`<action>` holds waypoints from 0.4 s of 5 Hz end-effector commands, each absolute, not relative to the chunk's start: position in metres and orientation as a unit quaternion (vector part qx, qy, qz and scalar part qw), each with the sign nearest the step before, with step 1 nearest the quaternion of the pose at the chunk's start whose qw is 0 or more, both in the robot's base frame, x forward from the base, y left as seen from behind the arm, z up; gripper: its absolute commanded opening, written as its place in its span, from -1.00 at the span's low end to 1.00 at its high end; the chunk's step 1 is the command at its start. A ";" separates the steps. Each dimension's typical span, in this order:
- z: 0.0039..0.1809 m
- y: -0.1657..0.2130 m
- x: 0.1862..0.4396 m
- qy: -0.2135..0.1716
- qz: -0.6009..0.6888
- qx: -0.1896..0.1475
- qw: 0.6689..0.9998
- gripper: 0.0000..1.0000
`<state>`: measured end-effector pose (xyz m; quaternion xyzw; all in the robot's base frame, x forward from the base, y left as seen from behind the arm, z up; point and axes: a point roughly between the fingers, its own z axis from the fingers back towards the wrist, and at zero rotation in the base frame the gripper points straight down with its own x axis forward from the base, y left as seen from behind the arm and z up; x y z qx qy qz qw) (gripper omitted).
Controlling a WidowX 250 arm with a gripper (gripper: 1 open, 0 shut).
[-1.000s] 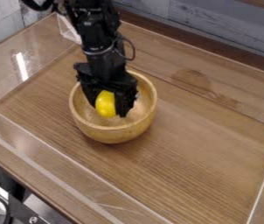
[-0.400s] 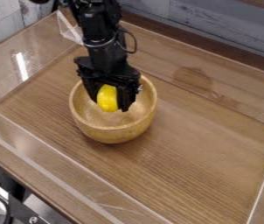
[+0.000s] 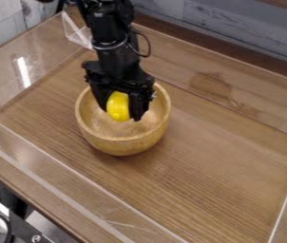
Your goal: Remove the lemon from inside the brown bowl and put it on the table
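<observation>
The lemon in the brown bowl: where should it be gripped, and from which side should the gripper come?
Grip the lemon across its middle, coming from above. The brown bowl's raised wall surrounds it, so a low sideways approach would likely be blocked. Its oval, smooth body suggests pinching opposite flanks, as the gripper seems placed to do.

The worktop [image 3: 210, 161] is of brown wood, with the grain visible on it, and it has transparent walls at its edges. Directly on it stands one round bowl [image 3: 124, 143], of light tan colour.
</observation>
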<state>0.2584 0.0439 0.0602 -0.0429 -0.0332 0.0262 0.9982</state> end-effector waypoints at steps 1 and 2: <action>0.084 0.043 0.270 -0.076 0.019 -0.034 0.996 -1.00; 0.086 0.040 0.271 -0.075 0.018 -0.035 0.996 -1.00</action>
